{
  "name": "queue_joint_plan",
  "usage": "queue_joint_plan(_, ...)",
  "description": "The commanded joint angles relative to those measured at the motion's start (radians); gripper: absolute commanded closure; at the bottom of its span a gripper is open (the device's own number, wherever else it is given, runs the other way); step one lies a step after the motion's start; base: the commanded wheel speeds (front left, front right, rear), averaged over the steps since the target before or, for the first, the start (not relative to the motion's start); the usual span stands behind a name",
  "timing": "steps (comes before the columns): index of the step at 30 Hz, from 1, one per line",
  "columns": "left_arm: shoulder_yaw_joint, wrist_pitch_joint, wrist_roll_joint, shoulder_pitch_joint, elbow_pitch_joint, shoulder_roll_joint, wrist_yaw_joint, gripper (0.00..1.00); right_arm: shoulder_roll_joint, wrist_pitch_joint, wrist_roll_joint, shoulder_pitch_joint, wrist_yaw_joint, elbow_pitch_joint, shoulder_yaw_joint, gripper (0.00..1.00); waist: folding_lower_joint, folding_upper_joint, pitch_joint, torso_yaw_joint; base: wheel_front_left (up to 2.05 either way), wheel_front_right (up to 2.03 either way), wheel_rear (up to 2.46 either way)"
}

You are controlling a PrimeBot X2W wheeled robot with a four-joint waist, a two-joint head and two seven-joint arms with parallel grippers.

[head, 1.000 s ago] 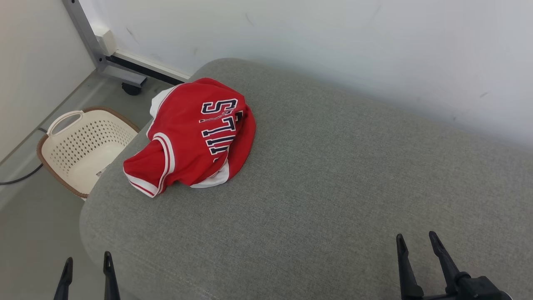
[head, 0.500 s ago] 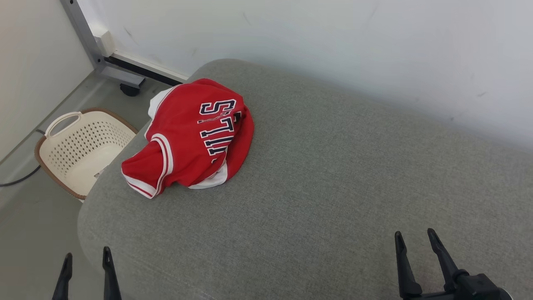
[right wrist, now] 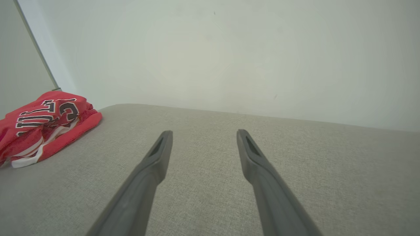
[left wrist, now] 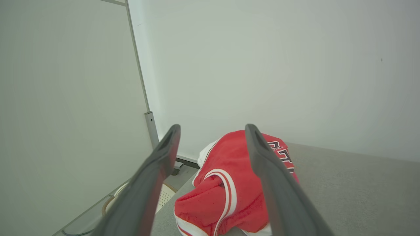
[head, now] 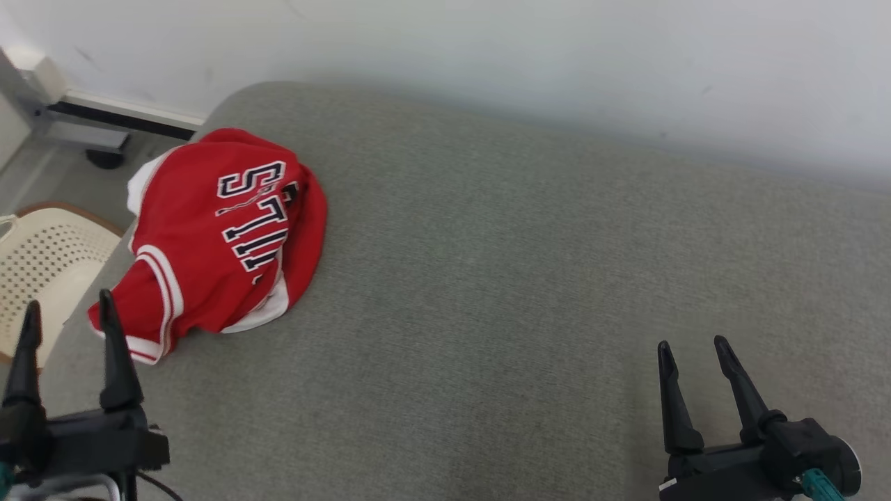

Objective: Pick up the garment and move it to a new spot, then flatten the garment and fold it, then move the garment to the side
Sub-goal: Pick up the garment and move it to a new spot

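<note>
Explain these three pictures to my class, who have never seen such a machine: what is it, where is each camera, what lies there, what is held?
It is a wheeled robot with two arms, each ending in two dark fingers. One picture comes from a camera on its head: the left fingers at lower left, the right fingers at lower right. The other two come from cameras on the wrists, each looking along that arm's fingers. A crumpled red jersey lies near the left end of the grey cushion. A cream basket stands on the floor beside it. Both pairs of fingers are open and hold nothing.
</note>
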Motion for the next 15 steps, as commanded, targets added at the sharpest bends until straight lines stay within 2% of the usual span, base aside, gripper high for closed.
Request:
queue_joint_plan(1, 0.012, -0.003, -0.002, -0.039, 0.006, 0.014, -0.003, 0.00, -0.003, -0.001, 0.006, -0.017, -0.002, -0.003, -0.005, 0.00, -0.0001, -0.0001, 0.085, -0.121, 0.00, 0.00, 0.00)
queue_joint_plan(7, 0.065, -0.003, -0.026, -0.126, 0.008, 0.046, -0.006, 0.00, -0.002, -0.001, 0.020, -0.055, -0.002, -0.008, -0.024, 0.00, -0.0001, -0.0001, 0.138, -0.204, 0.00, 0.00, 0.00)
queue_joint_plan(15, 0.064, -0.003, -0.063, -0.215, 0.057, 0.110, -0.006, 0.00, -0.003, -0.001, 0.037, -0.090, -0.002, -0.012, -0.023, 0.00, -0.0001, -0.0001, 0.179, -0.261, 0.00, 0.00, 0.00)
